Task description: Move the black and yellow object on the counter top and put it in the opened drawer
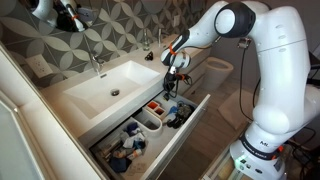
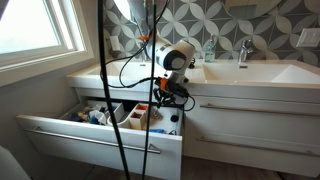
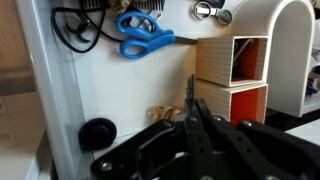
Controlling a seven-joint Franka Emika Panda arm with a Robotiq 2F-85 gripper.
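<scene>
Tool (image 2: pixel 170 97) hung over opened drawer (image 2: pixel 100 142), just off front edge of tabletop (image 2: pixel 100 77). Fingers were pinched together in wrist view, gripping black and yellow object. Blue scissors (image 3: pixel 145 35) lay in drawer at 11 o'clock of fingertips, wrist view. White divider bin (image 1: pixel 152 120) sat at 7 o'clock of tool.

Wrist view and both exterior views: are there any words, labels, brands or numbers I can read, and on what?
No text can be read in any view.
Robot base: any marking is too small to read.
Items in the opened drawer: too small and blurred to read.
Blue scissors: no lettering visible.
The black and yellow object: no lettering visible.
</scene>
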